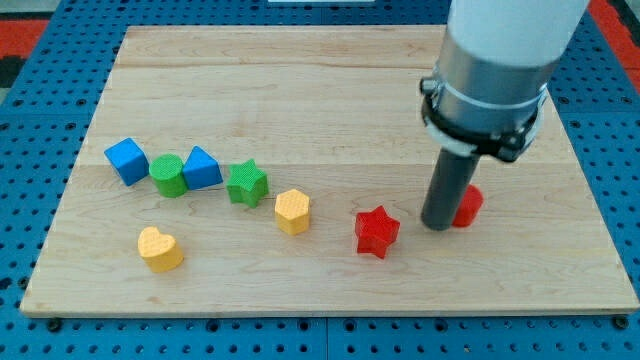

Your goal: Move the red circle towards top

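Note:
The red circle (469,205) lies at the view's right on the wooden board (320,90), partly hidden behind my rod. My tip (439,225) rests on the board just to the circle's left and slightly below, touching or nearly touching it. The red star (377,231) lies to the left of the tip, apart from it.
A yellow hexagon (293,211) sits left of the red star. Further left stand a green star (246,184), a blue block (202,168), a green cylinder (168,176) and a blue cube (127,160). A yellow heart (160,248) lies near the bottom left.

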Tool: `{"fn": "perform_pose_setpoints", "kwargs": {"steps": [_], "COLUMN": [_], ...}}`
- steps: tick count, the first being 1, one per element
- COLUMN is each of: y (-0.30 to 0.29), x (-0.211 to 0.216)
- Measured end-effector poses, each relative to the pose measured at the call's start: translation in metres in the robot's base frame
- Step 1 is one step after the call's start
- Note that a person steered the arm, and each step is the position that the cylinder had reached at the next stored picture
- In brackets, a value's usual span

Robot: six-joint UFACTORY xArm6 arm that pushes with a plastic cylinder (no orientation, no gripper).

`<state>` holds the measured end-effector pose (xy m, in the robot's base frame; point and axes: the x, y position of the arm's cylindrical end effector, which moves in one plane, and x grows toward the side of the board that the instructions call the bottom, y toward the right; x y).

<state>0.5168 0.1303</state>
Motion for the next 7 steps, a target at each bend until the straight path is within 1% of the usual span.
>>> {"fn": "perform_pose_setpoints", "kwargs": {"steps": [1,2,3,4,5,6,7], "y": [0.006,0.036,0.031,-0.001,0.025,0.019,0.041], "x": [0.039,0.021,-0.060,-0.157,-0.178,-0.166,-0.152]}}
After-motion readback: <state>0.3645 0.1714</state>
